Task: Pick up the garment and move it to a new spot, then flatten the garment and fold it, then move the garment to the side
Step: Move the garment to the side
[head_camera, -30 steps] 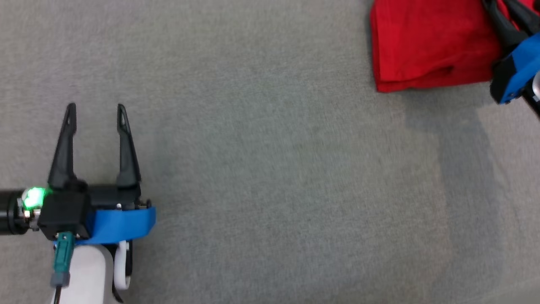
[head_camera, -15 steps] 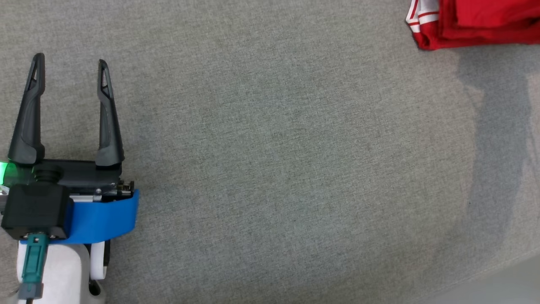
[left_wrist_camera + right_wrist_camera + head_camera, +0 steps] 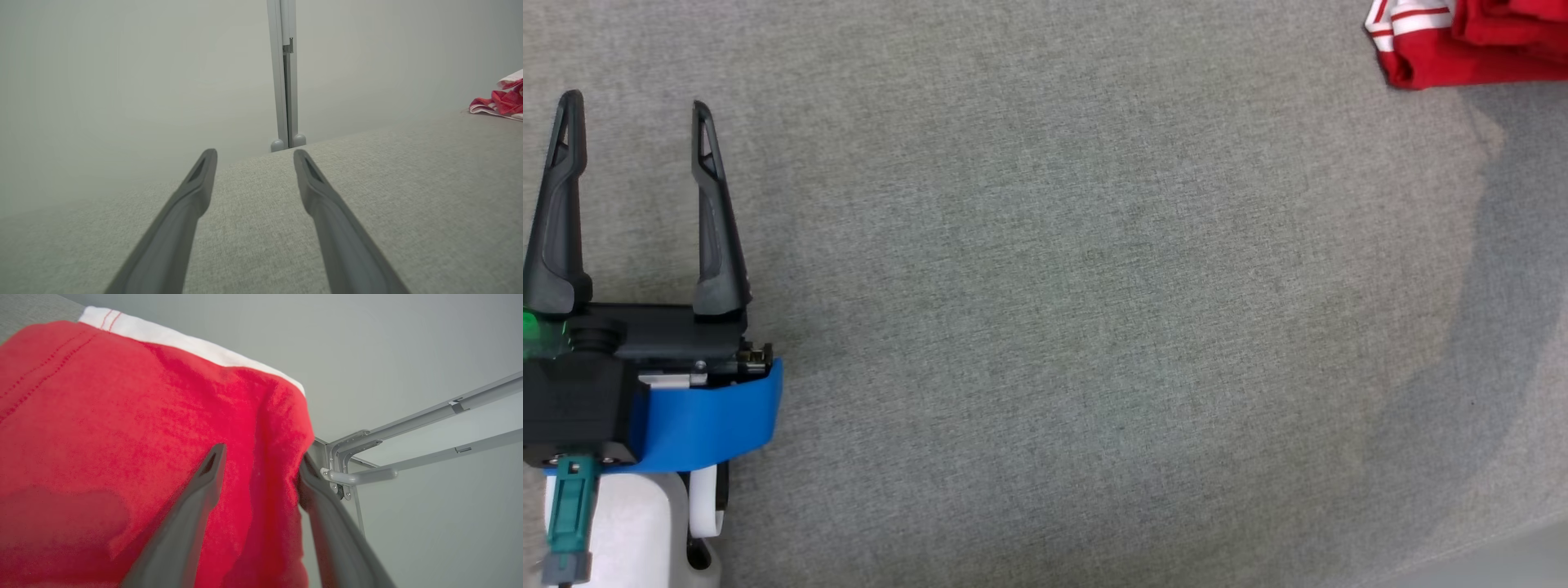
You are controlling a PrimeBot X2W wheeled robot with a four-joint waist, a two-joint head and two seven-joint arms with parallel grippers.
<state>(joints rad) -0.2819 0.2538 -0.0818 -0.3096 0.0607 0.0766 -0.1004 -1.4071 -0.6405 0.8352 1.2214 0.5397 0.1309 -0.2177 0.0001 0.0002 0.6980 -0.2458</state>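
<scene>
The garment (image 3: pixel 1470 41) is red with white striped trim and lies folded at the far right corner of the grey cloth table (image 3: pixel 1045 294). It is a small red heap (image 3: pixel 500 102) in the left wrist view. My right gripper (image 3: pixel 262 452) is at the garment (image 3: pixel 122 437). Its fingers stand apart, with a fold of the red cloth's edge loose between them. My left gripper (image 3: pixel 635 102) hovers open over bare table at the left, far from the garment. Nothing is between its fingers (image 3: pixel 254 153).
The table's near edge cuts across the lower right corner (image 3: pixel 1503 555). A grey upright post (image 3: pixel 286 73) stands behind the table's far edge, before a plain wall. Grey metal bars (image 3: pixel 408 416) run beside the garment's end.
The head camera has moved, shifting the whole picture. The garment has slid to the top right corner and the right gripper has passed out of the picture. The left gripper stays open.
</scene>
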